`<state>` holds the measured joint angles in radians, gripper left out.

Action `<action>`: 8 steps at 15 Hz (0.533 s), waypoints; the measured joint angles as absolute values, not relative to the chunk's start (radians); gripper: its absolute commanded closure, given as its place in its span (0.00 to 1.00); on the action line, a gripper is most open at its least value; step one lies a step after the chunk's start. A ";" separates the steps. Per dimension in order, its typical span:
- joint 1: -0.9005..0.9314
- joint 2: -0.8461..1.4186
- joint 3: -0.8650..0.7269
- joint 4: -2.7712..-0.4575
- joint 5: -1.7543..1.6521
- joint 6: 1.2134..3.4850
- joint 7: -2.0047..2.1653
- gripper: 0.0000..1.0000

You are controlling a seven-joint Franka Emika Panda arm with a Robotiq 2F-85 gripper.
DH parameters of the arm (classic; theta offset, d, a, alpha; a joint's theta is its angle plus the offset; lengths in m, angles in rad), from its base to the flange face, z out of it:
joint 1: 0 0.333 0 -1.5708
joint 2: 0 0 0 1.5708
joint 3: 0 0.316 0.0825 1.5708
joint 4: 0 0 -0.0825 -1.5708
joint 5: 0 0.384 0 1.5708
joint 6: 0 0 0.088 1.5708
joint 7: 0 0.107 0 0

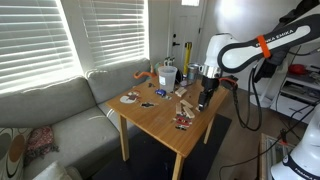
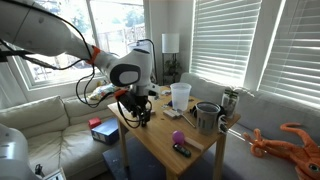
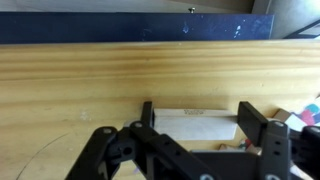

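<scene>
While the arm is reaching down over the bench [image 3: 90, 80], the gripper [image 3: 198, 112] is hanging low above its wooden top. Its fingers [image 3: 148, 112] are standing apart on either side of a pale wooden block [image 3: 195, 128]. The block is lying flat on the bench between them, with its ends sitting close against both fingers. Whether they are pressing on it or only bracketing it, I cannot tell from the wrist view. In both exterior views the gripper is working near the bench's edge on the robot's side.

Farther across the bench, in an exterior view, a clear plastic cup [image 2: 180, 96] is standing upright. A metal mug [image 2: 207, 117] is standing just beside the cup, and a glass jar with a plant in it is sitting near the bench's far corner. A small purple ball [image 2: 177, 138] is resting toward the middle of the bench, apart from the gripper. Off the bench, an orange toy octopus [image 2: 285, 140] is lying on the grey sofa [image 1: 50, 105], which is running along the bench's far side under the blinds.
</scene>
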<state>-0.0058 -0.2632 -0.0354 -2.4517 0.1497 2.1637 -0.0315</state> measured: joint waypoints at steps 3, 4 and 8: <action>-0.005 -0.261 -0.028 -2.450 0.156 2.164 0.018 0.40; -0.004 -0.260 -0.025 -2.449 0.158 2.164 0.035 0.40; 0.000 -0.251 -0.018 -2.439 0.175 2.164 0.089 0.40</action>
<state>-0.0001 -0.2515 -0.0180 -2.4391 0.1750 2.1637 0.0891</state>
